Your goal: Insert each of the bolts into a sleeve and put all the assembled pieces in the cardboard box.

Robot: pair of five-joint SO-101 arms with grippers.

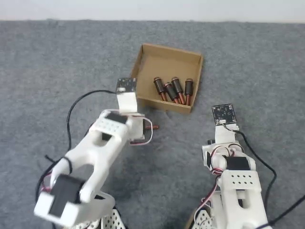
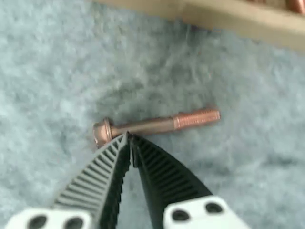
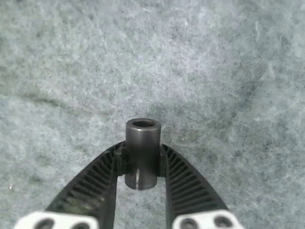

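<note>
A copper bolt [image 2: 157, 125] lies flat on the grey carpet, and its end [image 1: 155, 127] pokes out beside the left arm, in front of the cardboard box [image 1: 143, 62]. My left gripper [image 2: 129, 139] is shut with nothing in it, its tips right against the bolt's shank near the head. My right gripper [image 3: 142, 155] is shut on a dark upright sleeve [image 3: 143, 138], hole facing up, above the carpet. Several assembled pieces [image 1: 174, 90] lie inside the box. In the high view the right arm's wrist [image 1: 235, 145] stands right of the box's front corner.
The box wall [image 2: 228, 19] runs just beyond the bolt. Black cables [image 1: 76, 107] trail over the carpet left of the left arm. Open carpet lies between the two arms and around the box.
</note>
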